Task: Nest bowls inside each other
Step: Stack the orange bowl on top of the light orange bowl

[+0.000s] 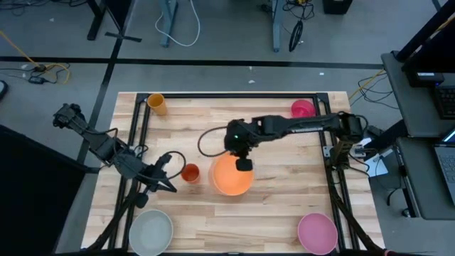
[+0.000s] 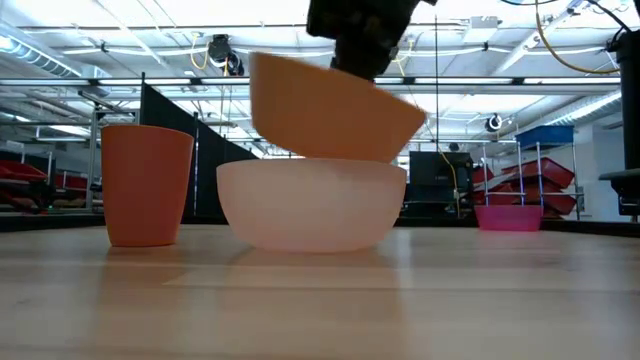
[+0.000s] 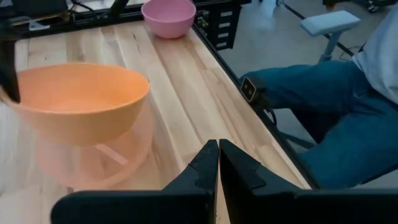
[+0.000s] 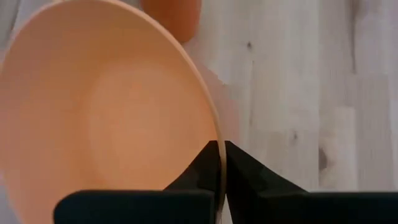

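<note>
Tabletop (image 1: 284, 213): wooden, it carries all bowls.
Pink bowl (image 2: 312, 205): at the middle, under the orange bowl.
Orange bowl (image 2: 335, 112): tilted, lifted just above the pink bowl.
Right pincer (image 4: 220, 163): closed on the orange bowl's rim.
Left pincer (image 3: 219, 163): closed, empty, beside the orange cup (image 1: 190, 173).

Orange bowl (image 3: 78, 99) tilted over pale pink bowl (image 3: 99, 163); magenta-pink bowl (image 3: 168, 17) far; left hand (image 3: 218, 163) closed.
</note>
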Robot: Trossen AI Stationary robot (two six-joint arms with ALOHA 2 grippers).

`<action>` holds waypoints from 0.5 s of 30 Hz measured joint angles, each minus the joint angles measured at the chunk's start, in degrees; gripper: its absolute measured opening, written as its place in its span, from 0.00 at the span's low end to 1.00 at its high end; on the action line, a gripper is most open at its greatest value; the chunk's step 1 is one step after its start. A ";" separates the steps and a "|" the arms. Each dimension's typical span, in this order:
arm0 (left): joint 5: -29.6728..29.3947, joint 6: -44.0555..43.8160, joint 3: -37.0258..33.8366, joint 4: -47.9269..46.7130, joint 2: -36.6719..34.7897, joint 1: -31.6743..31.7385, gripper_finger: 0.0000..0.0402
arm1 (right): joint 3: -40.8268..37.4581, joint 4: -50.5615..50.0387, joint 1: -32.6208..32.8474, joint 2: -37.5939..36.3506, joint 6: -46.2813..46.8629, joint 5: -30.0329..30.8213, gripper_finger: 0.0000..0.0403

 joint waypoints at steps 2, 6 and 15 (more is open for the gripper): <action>-0.97 -0.02 0.00 -0.82 0.00 -0.59 0.00 | 1.05 -1.85 -0.79 1.21 -0.34 -1.69 0.00; -1.63 -0.02 0.00 -1.27 0.00 -1.30 0.00 | 1.40 -2.78 -1.57 3.19 -0.63 -4.54 0.00; -2.25 -0.04 0.00 -3.97 0.00 -1.34 0.00 | 1.40 -0.93 -1.60 6.87 -1.48 -8.98 0.00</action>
